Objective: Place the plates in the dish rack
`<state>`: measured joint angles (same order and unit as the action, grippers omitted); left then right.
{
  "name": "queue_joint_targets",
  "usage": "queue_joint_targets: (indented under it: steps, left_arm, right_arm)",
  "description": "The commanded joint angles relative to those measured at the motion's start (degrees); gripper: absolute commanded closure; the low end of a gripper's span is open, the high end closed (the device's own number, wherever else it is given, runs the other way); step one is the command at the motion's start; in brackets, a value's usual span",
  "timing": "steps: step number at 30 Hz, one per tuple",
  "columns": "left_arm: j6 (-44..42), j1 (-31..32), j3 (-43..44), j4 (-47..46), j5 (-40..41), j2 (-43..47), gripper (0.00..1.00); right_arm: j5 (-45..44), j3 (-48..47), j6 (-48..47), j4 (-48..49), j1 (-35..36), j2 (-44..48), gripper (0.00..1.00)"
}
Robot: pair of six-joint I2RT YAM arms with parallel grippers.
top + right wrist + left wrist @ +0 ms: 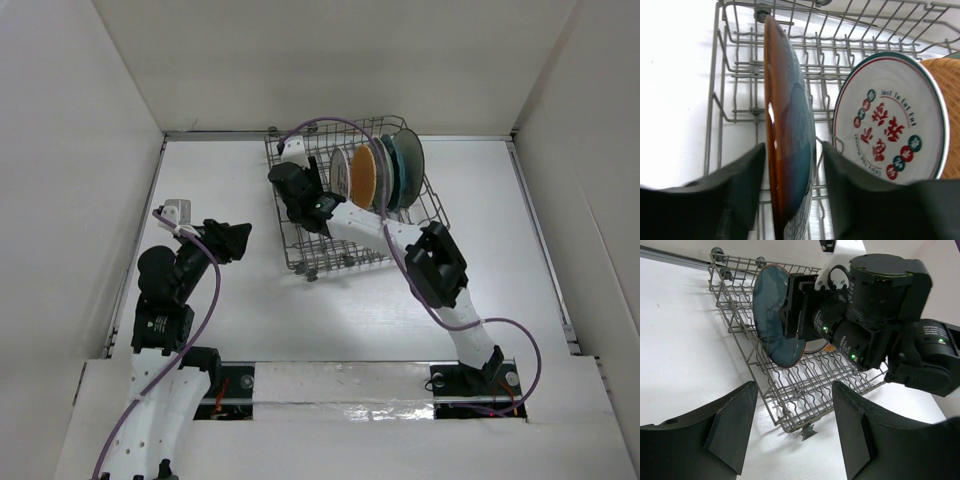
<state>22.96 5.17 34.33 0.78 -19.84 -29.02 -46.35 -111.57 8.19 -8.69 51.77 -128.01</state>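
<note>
The dish rack (300,255) stands at the back middle of the table, and it also shows in the left wrist view (790,422) and the right wrist view (715,100). The dark teal speckled plate (771,315) stands on edge in its left half. My right gripper (303,192) straddles this plate (790,125); its fingers are blurred, with a narrow gap on the right side. The white red-green patterned plate (890,130), the tan-orange plate (362,175) and teal plates (408,160) stand upright in the right half. My left gripper (238,240) is open and empty over the table left of the rack (795,385).
White walls close in the table on the left, back and right. A small white-grey camera mount sits on my left gripper. The right arm (435,265) reaches over the rack's front right corner. A rack foot (809,432) rests on the table just ahead of my left fingers.
</note>
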Motion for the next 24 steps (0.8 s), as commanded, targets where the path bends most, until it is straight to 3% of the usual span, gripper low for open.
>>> queue_joint_targets:
  steps: [1, 13, 18, 20, 21, 23, 24]
  left_arm:
    - [-0.6, 0.2, 2.4, -1.8, 0.7, 0.5, 0.41]
    - [-0.7, 0.2, 2.5, -1.6, 2.0, -0.2, 0.36]
    - [-0.6, -0.3, 2.8, -1.4, 2.7, 0.0, 0.35]
    - [-0.7, -1.0, 2.8, -1.6, 2.8, 0.5, 0.34]
    - [-0.6, -1.0, 2.8, -1.7, 2.9, 0.7, 0.34]
    - [-0.8, -1.5, 2.7, -1.7, 3.0, 1.2, 0.34]
    - [-0.8, -1.5, 2.7, -1.7, 2.9, 1.2, 0.34]
  right_arm:
    - [2.2, 1.0, 2.1, 4.5, 0.4, 6.8, 0.39]
    - [9.3, 17.4, 3.9, 12.3, 0.4, 25.6, 0.18]
    - [12.4, 28.7, 3.2, 19.7, 0.4, 35.3, 0.17]
    - [15.0, 36.5, 3.4, 25.2, 0.4, 41.6, 0.27]
    - [15.7, 39.2, 3.6, 27.0, 0.4, 43.8, 0.51]
    - [17.4, 43.9, 4.3, 30.7, 0.4, 49.9, 0.82]
    - [18.0, 47.5, 4.3, 31.2, 0.4, 51.8, 0.93]
